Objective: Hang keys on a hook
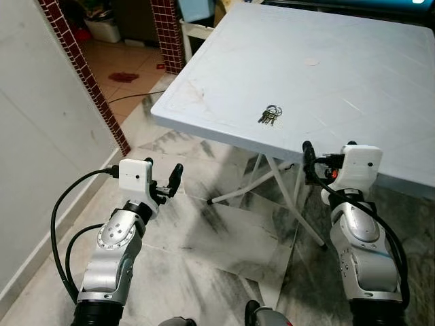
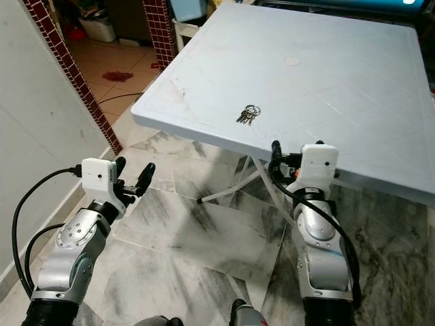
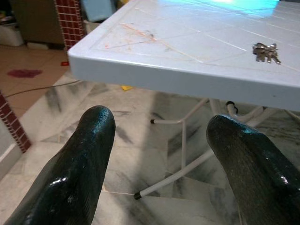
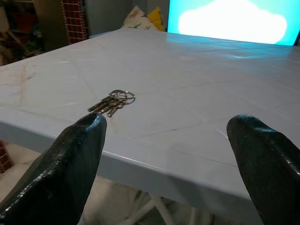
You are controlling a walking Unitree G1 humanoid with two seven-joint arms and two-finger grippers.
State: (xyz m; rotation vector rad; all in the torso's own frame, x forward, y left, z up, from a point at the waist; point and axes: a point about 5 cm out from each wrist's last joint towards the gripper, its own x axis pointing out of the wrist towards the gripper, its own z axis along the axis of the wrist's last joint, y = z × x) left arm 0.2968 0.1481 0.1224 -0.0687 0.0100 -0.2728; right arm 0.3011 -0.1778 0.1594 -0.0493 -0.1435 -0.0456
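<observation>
Marble floor below, pale table (image 1: 353, 81) ahead, and your keys (image 1: 270, 115) lie flat near its front edge, light, loose and jangly, so with right hand (image 1: 329, 151) and left hand (image 1: 163, 178) both spread, pinch the ring.

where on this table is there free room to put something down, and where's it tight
Most of the white table is bare: the wide stretch beyond and to the right of the keys, and the left corner area. The only occupied spot is the keys, near the front edge. That edge is tighter: the right tool, open, sits just at it. The left tool, open, hangs over the floor.
</observation>
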